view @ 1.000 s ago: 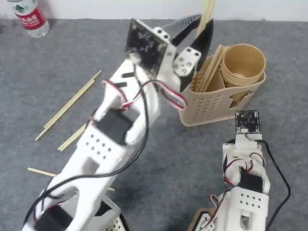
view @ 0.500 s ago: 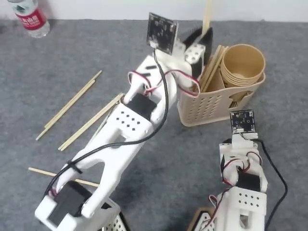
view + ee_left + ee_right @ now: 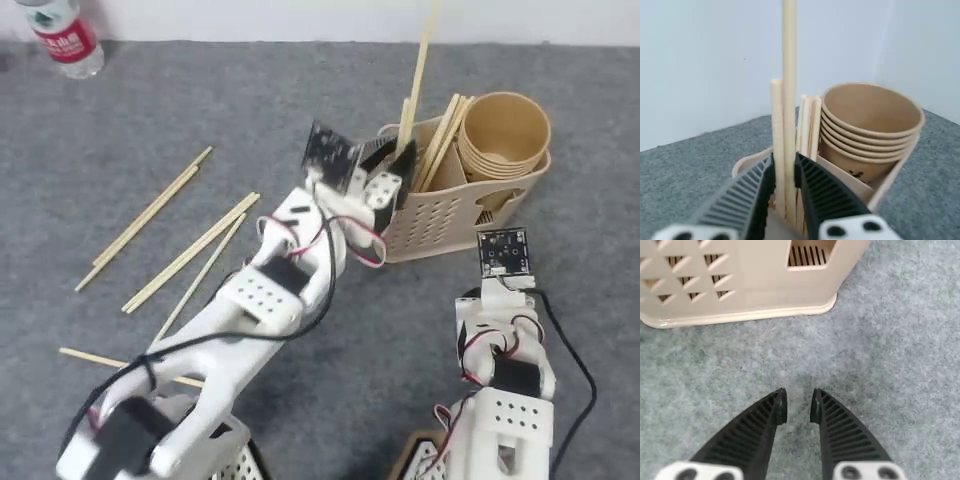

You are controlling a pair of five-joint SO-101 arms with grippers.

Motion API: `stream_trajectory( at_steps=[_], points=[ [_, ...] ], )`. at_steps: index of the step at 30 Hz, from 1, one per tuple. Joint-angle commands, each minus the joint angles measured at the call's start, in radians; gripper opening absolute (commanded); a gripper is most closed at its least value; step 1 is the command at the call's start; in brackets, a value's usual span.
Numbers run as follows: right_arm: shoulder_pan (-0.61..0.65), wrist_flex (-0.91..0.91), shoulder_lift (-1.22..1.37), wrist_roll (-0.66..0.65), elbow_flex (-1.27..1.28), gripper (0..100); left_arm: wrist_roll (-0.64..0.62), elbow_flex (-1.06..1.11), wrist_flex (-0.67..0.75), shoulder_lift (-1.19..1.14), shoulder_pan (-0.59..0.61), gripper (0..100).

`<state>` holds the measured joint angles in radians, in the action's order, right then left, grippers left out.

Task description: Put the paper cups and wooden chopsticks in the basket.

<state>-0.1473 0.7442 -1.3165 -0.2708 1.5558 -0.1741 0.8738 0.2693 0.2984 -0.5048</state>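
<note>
My left gripper [image 3: 392,170] is shut on upright wooden chopsticks [image 3: 788,100] at the left end of the beige basket [image 3: 455,215]. Their tops rise well above the basket [image 3: 422,55]. A stack of paper cups [image 3: 505,130] sits in the basket's right part, with more chopsticks [image 3: 440,135] leaning between. In the left wrist view the cups [image 3: 870,130] stand to the right of the held sticks. Several loose chopsticks [image 3: 185,255] lie on the grey mat to the left. My right gripper [image 3: 798,406] hangs slightly open over bare mat in front of the basket [image 3: 740,270], holding nothing.
A plastic bottle [image 3: 62,35] lies at the far left corner. One more chopstick [image 3: 90,357] lies near the left arm's base. A white perforated box [image 3: 235,462] sits at the front edge. The white wall runs along the back.
The left arm has come down and drawn back toward its base, lowering the held chopsticks from above the basket into its left end. The right arm has hardly moved.
</note>
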Motion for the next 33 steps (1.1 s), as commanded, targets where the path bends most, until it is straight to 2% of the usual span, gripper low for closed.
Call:
stream_trajectory(
  at_steps=[1, 5, 16, 20, 24, 28, 33],
  points=[
    [0.005, -0.018, -0.01, -0.012, -0.008, 9.7, 0.018, 0.101, 0.049, 0.144, -0.021, 3],
    [0.007, -0.018, -0.01, -0.012, -0.006, 9.7, 0.015, 0.171, 0.025, 0.23, -0.035, 8],
    [0.007, -0.018, -0.01, -0.012, -0.006, 9.7, -0.023, 0.018, -0.344, 0.318, -0.026, 12],
    [0.007, -0.018, -0.01, -0.012, -0.006, 9.7, 0.061, -0.061, -0.479, 0.364, 0.126, 12],
    [0.007, -0.018, -0.01, -0.012, -0.006, 9.7, 0.193, -0.17, -0.738, 0.456, 0.351, 12],
    [0.008, -0.015, -0.01, -0.012, -0.006, 9.7, 0.359, -0.294, -1.016, 0.462, 0.552, 12],
    [0.008, -0.01, -0.01, -0.012, -0.006, 9.7, 0.623, -0.363, -1.22, 0.331, 0.675, 12]
  ],
)
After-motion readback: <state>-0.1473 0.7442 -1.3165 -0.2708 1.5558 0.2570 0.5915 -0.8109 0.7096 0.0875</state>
